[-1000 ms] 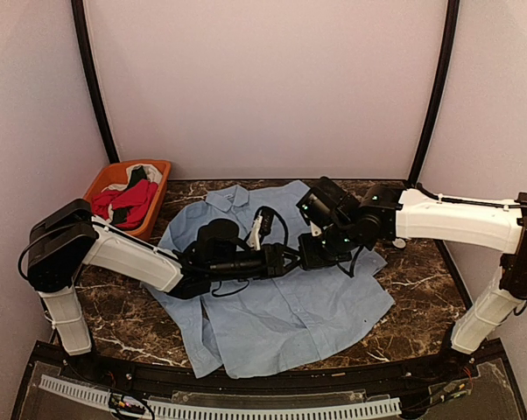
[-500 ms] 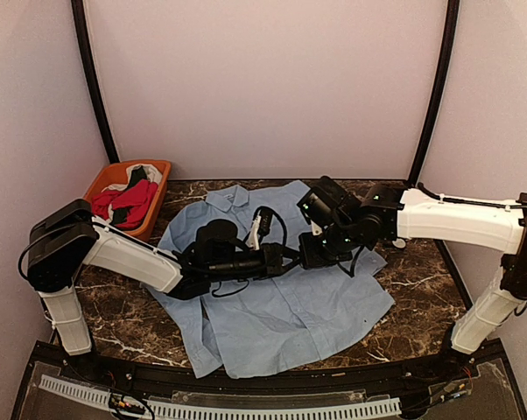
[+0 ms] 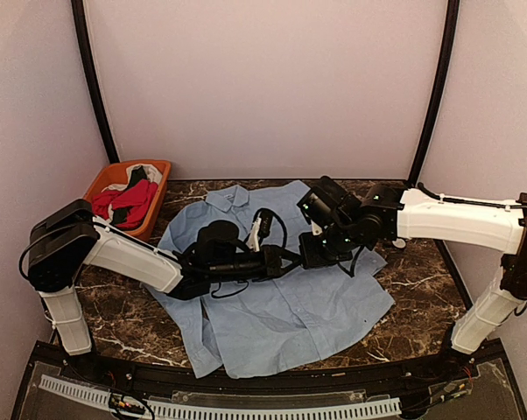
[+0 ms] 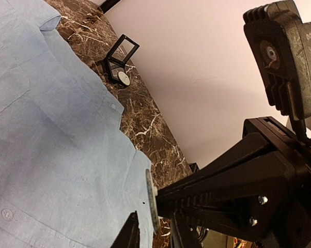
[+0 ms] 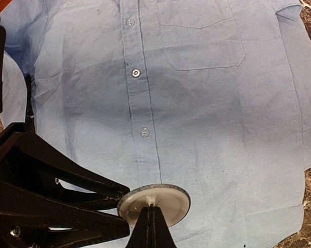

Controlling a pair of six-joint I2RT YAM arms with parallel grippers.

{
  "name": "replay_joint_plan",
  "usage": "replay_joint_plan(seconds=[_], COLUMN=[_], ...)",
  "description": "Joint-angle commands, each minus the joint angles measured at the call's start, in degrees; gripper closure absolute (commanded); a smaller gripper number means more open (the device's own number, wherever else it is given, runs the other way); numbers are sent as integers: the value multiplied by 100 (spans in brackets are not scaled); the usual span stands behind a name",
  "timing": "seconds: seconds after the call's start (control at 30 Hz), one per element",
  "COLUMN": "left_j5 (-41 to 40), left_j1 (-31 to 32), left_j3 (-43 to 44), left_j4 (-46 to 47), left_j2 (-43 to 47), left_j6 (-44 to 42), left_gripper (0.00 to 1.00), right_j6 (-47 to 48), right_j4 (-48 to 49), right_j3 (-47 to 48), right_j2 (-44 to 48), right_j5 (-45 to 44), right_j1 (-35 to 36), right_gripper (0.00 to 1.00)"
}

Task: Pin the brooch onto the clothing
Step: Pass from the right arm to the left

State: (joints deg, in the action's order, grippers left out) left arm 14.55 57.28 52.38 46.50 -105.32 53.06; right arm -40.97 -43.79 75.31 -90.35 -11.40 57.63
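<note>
Edge-on brooch point(image 4: 152, 199) over light blue shirt point(image 4: 52, 144)

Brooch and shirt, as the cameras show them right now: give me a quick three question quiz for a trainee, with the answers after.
1. True or false: the brooch lies loose on the shirt, untouched.
2. The orange basket of clothes stands at the table's: A, far left corner; B, far right corner; C, near edge.
3. In the right wrist view, which hand pinches the brooch from the bottom edge of the picture?
Key: 1 false, a hand holds it; 2 A; 3 the right hand.
</note>
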Motion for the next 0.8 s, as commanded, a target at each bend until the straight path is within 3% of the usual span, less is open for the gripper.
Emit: replay_joint_plan(seconds=[0.0,0.67,0.77], left_j5=[24,57,65], left_j1=[-10,-14,-9], left_j3=[6,42,-2], left_j4=[-36,139,255], left_j2=[-52,-121,-129], left_j6=[-59,8,37], left_gripper=[80,82,87], right_j6=[10,-18,-19], right_j4=[-16,74,102], right_j3=[45,-79,-104], right_j2=[109,-18,3], right_j5=[-14,59,41], right_j1=[34,86,90], right_gripper=[100,100,100])
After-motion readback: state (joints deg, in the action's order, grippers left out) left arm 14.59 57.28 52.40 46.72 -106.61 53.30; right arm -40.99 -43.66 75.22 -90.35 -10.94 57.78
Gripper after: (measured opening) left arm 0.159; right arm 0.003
